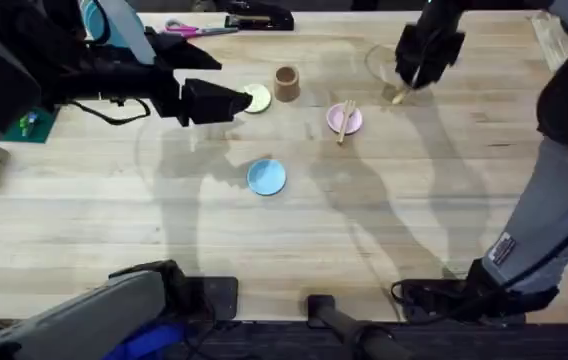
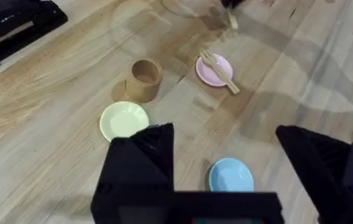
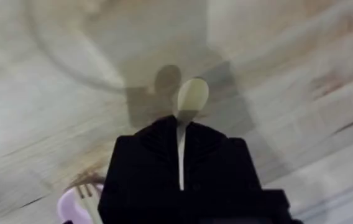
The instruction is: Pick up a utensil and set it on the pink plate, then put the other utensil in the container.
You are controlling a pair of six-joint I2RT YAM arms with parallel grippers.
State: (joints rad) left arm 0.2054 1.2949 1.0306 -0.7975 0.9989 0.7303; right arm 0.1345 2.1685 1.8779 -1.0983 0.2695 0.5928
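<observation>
Over the table's far right side, the right gripper (image 3: 181, 158) had its fingers pinched on the wooden spoon (image 3: 192, 98). Nearby, the fork (image 1: 345, 121) lay across the pink plate (image 1: 336, 120), the brown cup (image 1: 286, 84) standing beside. Above the yellow plate (image 2: 123, 119), the left gripper (image 2: 223, 149) hung with fingers spread.

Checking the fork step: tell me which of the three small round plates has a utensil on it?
The pale pink plate, with the wooden fork lying across it; the blue and yellow plates are bare.
</observation>
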